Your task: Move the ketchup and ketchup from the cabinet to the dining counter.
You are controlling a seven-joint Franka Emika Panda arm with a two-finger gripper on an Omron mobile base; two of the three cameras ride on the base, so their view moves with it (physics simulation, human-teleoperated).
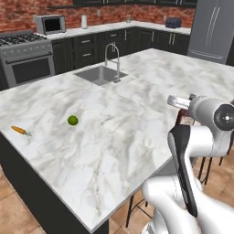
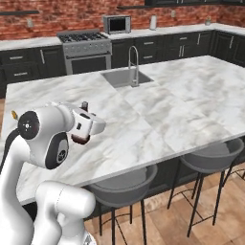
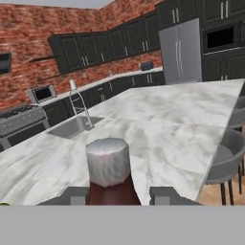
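Left base view: white arm rising from 5 o'clock, elbow bent, wrist turned toward 9 o'clock over the near edge of the dining counter (image 1: 114, 132). Gripper (image 1: 182, 119) mostly hidden behind the wrist housing; a sliver of the dark maroon ketchup bottle (image 1: 185, 120) showing beneath it. Lime (image 1: 72, 120) and carrot (image 1: 18, 130) well apart at 9 o'clock; sink (image 1: 97, 74) and faucet (image 1: 113, 59) far off at 11 o'clock.

Right base view: hand held level above the marble at 10 o'clock of centre, gripper (image 2: 82, 134) clamped on the maroon ketchup bottle (image 2: 81, 138), narrow neck poking up behind the hand. Bottle base looks just clear of the counter, though hard to be sure.

Hand view: finger tips (image 3: 76, 195) either side of the maroon body (image 3: 112, 195), grey cap (image 3: 107, 161) upright between them.

Probably best: lower straight down, keeping the bottle upright, well inside the counter edge and away from the stools (image 2: 215, 155); part the fingers only once the base sits flat, then lift off vertically to avoid tipping it.
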